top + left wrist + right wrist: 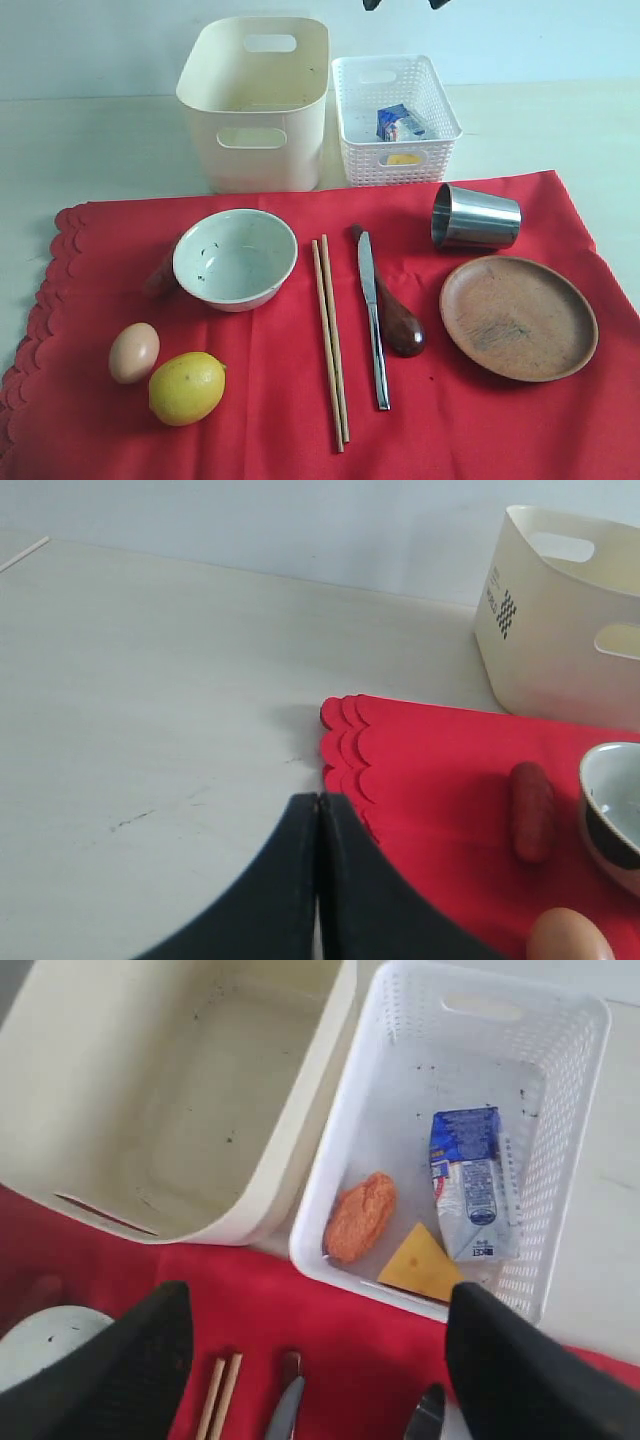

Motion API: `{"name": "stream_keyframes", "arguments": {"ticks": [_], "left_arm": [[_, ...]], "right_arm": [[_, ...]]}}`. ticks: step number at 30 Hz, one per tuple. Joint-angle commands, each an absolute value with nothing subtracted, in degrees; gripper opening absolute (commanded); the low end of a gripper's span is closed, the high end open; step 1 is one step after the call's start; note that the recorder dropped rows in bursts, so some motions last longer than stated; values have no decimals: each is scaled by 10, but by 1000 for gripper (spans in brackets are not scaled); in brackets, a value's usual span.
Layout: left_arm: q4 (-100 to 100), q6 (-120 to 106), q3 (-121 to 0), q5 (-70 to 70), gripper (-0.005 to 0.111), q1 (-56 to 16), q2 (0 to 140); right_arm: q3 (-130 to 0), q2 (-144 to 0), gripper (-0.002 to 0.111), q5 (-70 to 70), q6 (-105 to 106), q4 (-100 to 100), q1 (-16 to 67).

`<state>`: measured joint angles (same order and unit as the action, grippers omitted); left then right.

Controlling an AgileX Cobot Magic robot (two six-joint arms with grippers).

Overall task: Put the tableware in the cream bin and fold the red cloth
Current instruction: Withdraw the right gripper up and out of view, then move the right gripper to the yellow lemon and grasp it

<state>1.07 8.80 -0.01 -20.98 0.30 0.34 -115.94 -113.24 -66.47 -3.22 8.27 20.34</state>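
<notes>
On the red cloth (pixel 280 420) lie a pale bowl (pixel 235 258), two chopsticks (pixel 330 340), a steel knife (pixel 372 315), a dark wooden spoon (pixel 402 325), a steel cup (pixel 475 217) on its side and a brown plate (pixel 518 317). The cream bin (pixel 252 100) stands behind the cloth with nothing in it. My right gripper (pixel 318 1295) hangs open and high above the cloth's far edge, holding nothing; its tips (pixel 405 4) show at the top of the exterior view. My left gripper (pixel 318 800) is shut and holds nothing, over bare table beside the cloth's scalloped edge (pixel 345 745).
A white lattice basket (pixel 440 110) right of the bin holds a milk carton (pixel 468 1185), a cheese wedge (pixel 420 1265) and an orange food piece (pixel 360 1217). An egg (pixel 134 352), a lemon (pixel 187 388) and a reddish sausage (pixel 532 810) lie on the cloth's left part.
</notes>
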Motion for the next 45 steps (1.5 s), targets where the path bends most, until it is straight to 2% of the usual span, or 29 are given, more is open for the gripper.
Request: {"name": "stream_keyframes", "arguments": {"ticks": [1,18,35,45], "left_arm": [[11,90,0,-203,0,1,0],[11,90,0,-203,0,1,0],[11,90,0,-203,0,1,0],[11,90,0,-203,0,1,0]], "right_arm": [[-1164,-1098,68,-673,0,111,203],[-1164,-980,68,-700,71,194,224],[-1164,-958,68,-700,132,195,392],[-1164,-988,68,-700,222,221,459]]}}
